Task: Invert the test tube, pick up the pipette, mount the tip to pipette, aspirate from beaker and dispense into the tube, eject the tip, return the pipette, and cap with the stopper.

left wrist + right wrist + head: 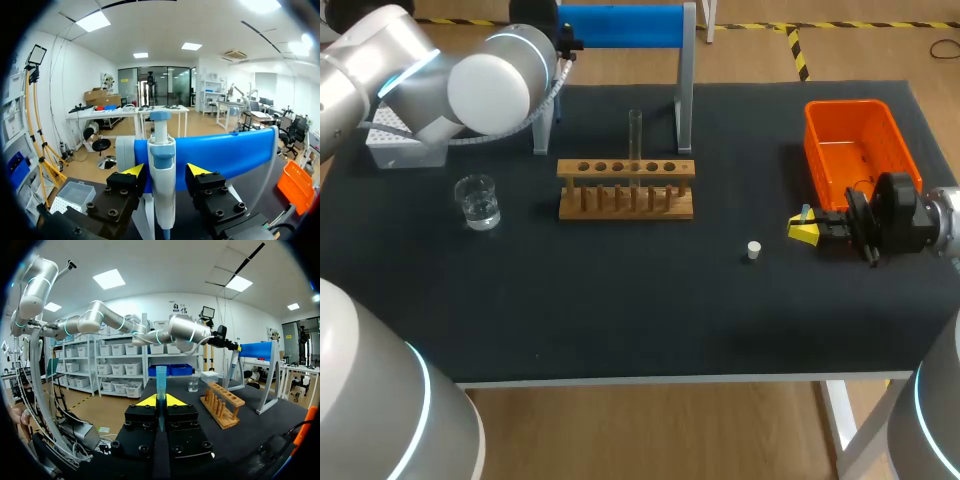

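The pipette [162,170] hangs on the blue stand [620,25], upper middle of the head view, between the left tool's [165,171] spread fingers. Picking it up seems the step in hand. Next: pinch squarely, then lift clear. Meanwhile the right tool [161,401] pinches a small blue tube [161,374].

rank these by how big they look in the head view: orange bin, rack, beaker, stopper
1. orange bin
2. rack, wider but shallower than the bin, so this is a close call
3. beaker
4. stopper, by far the smallest
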You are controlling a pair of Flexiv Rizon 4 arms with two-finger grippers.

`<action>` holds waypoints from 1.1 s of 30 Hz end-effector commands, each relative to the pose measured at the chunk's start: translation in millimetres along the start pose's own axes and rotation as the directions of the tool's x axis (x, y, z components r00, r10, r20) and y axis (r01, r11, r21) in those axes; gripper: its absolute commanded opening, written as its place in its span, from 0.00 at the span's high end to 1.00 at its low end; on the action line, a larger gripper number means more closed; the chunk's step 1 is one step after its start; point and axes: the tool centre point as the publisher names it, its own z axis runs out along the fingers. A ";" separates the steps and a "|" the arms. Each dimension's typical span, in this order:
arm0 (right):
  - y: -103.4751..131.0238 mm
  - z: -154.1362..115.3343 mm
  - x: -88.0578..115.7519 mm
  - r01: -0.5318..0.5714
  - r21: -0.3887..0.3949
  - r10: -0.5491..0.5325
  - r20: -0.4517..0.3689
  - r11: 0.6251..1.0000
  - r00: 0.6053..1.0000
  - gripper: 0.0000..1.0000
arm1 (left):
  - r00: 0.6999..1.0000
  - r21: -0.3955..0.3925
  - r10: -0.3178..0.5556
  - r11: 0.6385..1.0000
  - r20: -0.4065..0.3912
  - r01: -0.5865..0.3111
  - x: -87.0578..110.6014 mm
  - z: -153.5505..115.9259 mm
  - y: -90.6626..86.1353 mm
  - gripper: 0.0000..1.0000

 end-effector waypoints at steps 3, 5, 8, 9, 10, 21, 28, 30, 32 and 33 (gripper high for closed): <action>-0.1 -1.0 0.3 0.000 0.000 0.000 -0.001 1.000 1.000 1.00 | 1.000 -0.001 -0.004 1.000 0.002 0.004 1.9 5.4 0.5 0.51; -0.1 -1.0 0.3 0.000 0.000 0.000 -0.001 1.000 1.000 1.00 | 1.000 -0.002 -0.004 1.000 0.002 0.004 2.0 5.7 0.6 0.51; -0.1 -1.0 0.3 0.000 0.000 0.000 -0.001 1.000 1.000 1.00 | 1.000 -0.004 -0.006 1.000 0.002 0.006 2.1 7.1 1.2 0.51; -0.1 -1.0 0.3 0.000 0.000 0.000 -0.001 1.000 1.000 1.00 | 1.000 -0.004 -0.006 1.000 0.002 0.006 2.1 7.2 1.4 0.51; -0.1 -1.0 0.3 0.000 0.000 0.000 -0.001 1.000 1.000 1.00 | 1.000 -0.005 -0.006 1.000 0.003 0.006 2.0 7.4 1.7 0.51; -0.1 -1.0 0.3 0.000 0.000 0.000 -0.001 1.000 1.000 1.00 | 1.000 -0.004 -0.011 1.000 0.007 0.011 0.4 8.1 2.9 0.57; -0.1 -1.0 0.3 0.000 0.000 0.000 -0.001 1.000 1.000 1.00 | 1.000 -0.002 -0.013 1.000 0.011 0.013 -1.0 7.4 2.2 1.00; -0.1 -1.0 0.3 0.000 0.000 0.000 -0.001 1.000 1.000 1.00 | 1.000 0.000 -0.012 1.000 0.012 0.012 -1.7 5.9 1.0 1.00; -0.1 -1.0 0.3 0.000 0.000 0.000 -0.001 1.000 1.000 1.00 | 1.000 0.002 -0.012 1.000 0.014 0.012 -2.0 4.0 -1.3 1.00; -0.1 -1.0 0.3 0.000 0.000 0.000 -0.001 1.000 1.000 1.00 | 1.000 0.004 -0.011 1.000 0.016 0.011 -2.0 2.6 -3.5 1.00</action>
